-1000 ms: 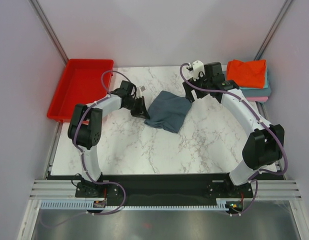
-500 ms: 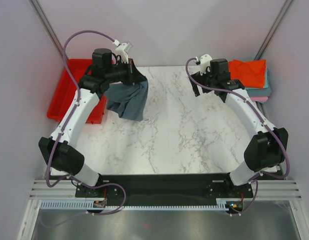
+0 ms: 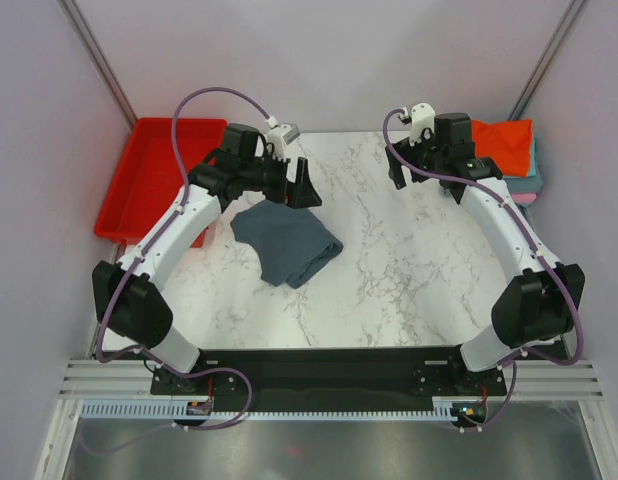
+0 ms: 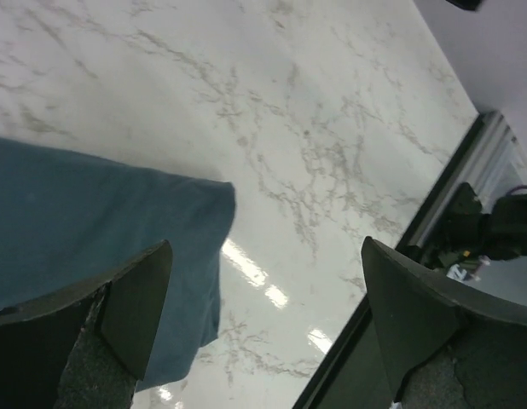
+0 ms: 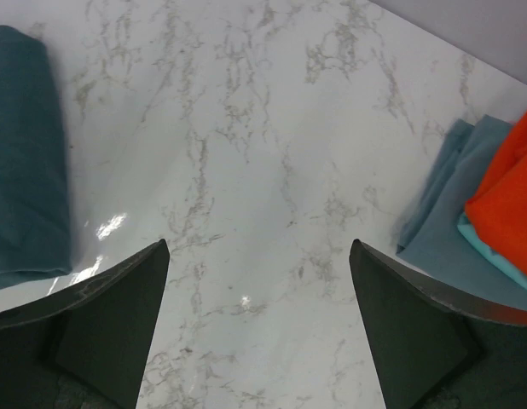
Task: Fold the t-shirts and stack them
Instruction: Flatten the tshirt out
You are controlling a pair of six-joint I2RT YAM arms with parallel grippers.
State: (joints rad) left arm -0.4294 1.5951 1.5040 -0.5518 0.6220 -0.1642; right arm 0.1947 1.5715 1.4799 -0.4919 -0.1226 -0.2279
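A slate blue-grey t-shirt (image 3: 287,243) lies crumpled on the marble table left of centre; it also fills the left of the left wrist view (image 4: 93,230) and the left edge of the right wrist view (image 5: 25,153). My left gripper (image 3: 301,187) hovers open high above and behind it, nothing between its fingers (image 4: 136,307). At the back right sits a pile of folded t-shirts: an orange-red one (image 3: 504,145) on top, teal (image 5: 494,251) and grey-blue (image 5: 455,221) under it. My right gripper (image 3: 401,172) is open over bare marble, left of that pile.
A red plastic tray (image 3: 149,175) stands at the table's back left corner, beside the left arm. The table's near edge and black base rail (image 4: 468,221) show in the left wrist view. Purple walls close in both sides.
The left gripper carried the blue-grey t-shirt up and to the left, then opened and dropped it; the shirt now lies left of centre. The right gripper drew back toward the pile.
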